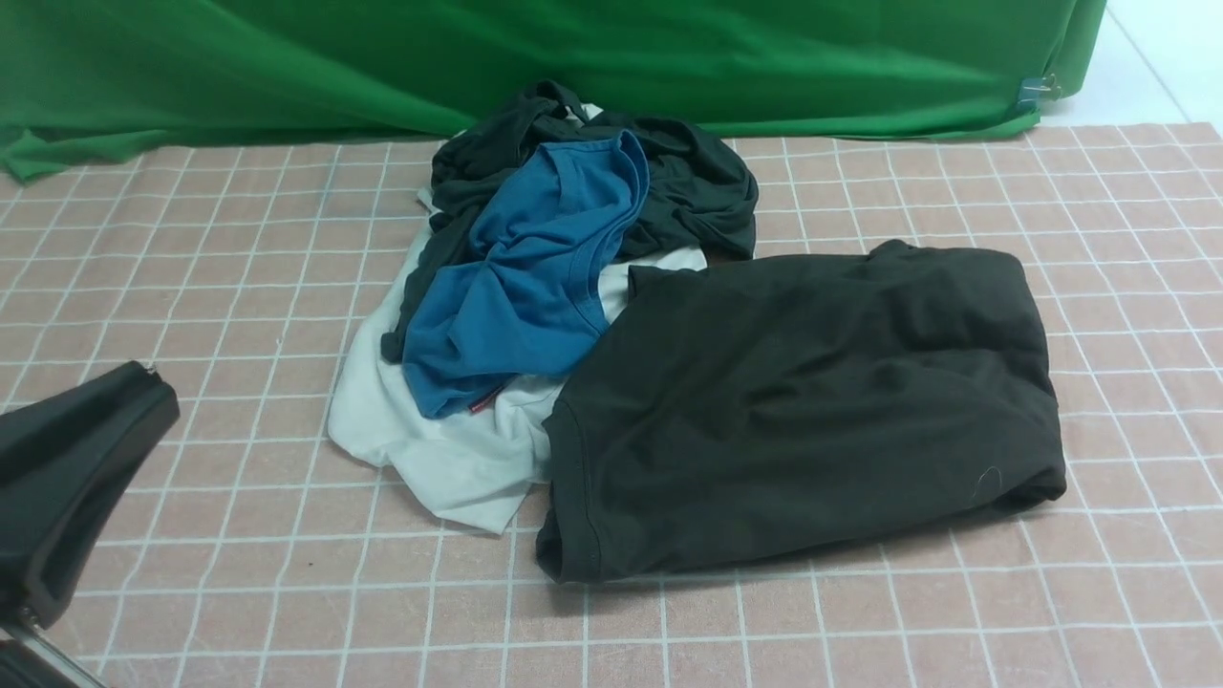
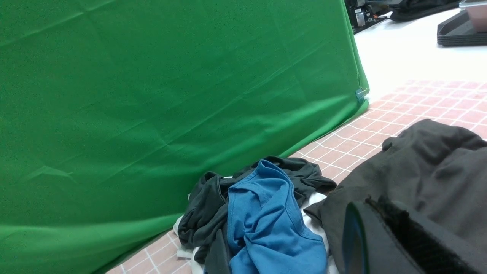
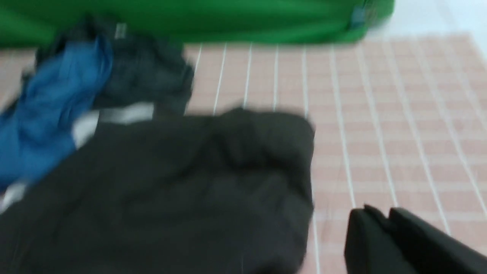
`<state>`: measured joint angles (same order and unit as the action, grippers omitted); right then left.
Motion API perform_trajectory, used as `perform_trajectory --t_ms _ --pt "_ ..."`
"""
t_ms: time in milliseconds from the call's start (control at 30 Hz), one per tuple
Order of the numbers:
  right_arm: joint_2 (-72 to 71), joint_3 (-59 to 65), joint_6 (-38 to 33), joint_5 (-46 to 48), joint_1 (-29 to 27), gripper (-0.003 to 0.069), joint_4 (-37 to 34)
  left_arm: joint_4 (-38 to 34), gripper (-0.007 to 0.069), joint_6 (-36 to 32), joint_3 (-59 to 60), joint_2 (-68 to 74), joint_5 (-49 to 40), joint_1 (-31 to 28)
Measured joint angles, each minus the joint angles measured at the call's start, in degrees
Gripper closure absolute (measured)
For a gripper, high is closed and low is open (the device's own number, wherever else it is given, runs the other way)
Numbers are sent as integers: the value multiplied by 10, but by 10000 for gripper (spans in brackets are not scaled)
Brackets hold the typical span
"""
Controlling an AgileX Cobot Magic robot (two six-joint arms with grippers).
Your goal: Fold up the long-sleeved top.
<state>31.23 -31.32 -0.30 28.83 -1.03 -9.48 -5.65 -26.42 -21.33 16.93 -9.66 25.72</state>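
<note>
My left gripper (image 1: 143, 373) is matte black, broad and wedge-shaped. My right gripper (image 3: 386, 215) shows two blunt black fingers (image 3: 365, 236), blurred.

Matt black cotton long-sleeved top (image 1: 803, 401) on pink grid-printed woven cloth (image 1: 239, 287); creased green backdrop fabric (image 1: 478, 48).

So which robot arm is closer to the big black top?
Probably the right: its tool sits just beside the black top, whereas the left tool is further off across the checked cloth.
</note>
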Motion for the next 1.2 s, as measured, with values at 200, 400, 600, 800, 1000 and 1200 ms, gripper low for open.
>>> perform_trajectory --t_ms 200,400,600,800,1000,1200 --pt "0 43 84 -5 0 485 1 0 606 0 0 0 0 0" --pt "0 50 98 6 0 427 2 0 606 -1 0 0 0 0" --pt "0 50 99 6 0 421 2 0 606 -1 0 0 0 0" --pt "0 50 99 6 0 420 2 0 606 -1 0 0 0 0" --pt "-5 50 98 5 0 419 2 0 606 -1 0 0 0 0" --pt "-46 50 89 -32 0 423 14 0 606 -1 0 0 0 0"
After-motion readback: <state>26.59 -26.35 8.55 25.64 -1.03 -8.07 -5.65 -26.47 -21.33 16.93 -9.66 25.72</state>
